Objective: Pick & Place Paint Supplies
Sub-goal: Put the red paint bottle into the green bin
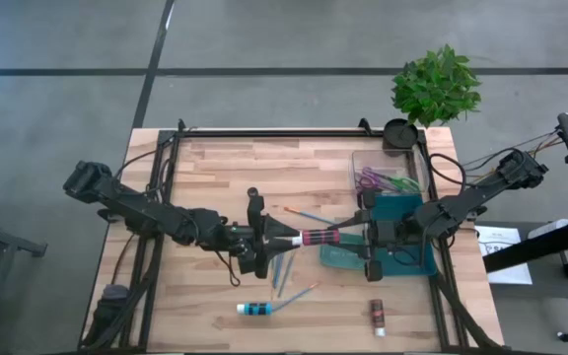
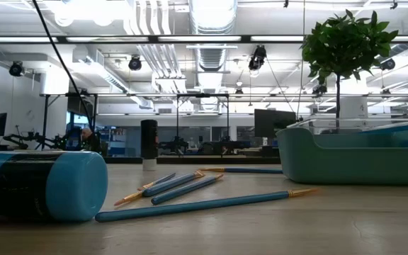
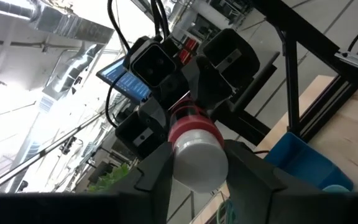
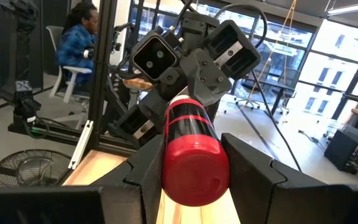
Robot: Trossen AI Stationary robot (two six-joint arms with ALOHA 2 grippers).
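Observation:
A pink paint tube [image 1: 319, 237] with a black band hangs level above the middle of the table, held between both arms. My left gripper [image 1: 298, 237] is shut on its white cap end, coming from the table's left. My right gripper [image 1: 347, 233] is shut on its red end, coming from the right. A blue tube [image 1: 254, 310] and a brown tube [image 1: 377, 317] lie on their sides near the front edge. Blue-handled brushes [image 1: 284, 271] lie flat under the grippers, and a small teal palette [image 1: 339, 258] lies beside them. My left gripper pinches the tube's white cap end [image 3: 196, 163] between its two fingers, level from the table's left, the fingers lying along the tube. The tube is clear of the table. My right gripper pinches the tube's red end [image 4: 194, 169] between its two fingers, level from the table's right, along the tube. The black band [image 4: 188, 121] shows beyond the fingers.
A teal bin [image 1: 407, 212] stands at the right edge under my right arm, with a clear box [image 1: 383, 177] of purple things behind it. A potted plant [image 1: 437, 87] and a black round pot [image 1: 399, 133] are at the far right corner. Bare wood lies at far left.

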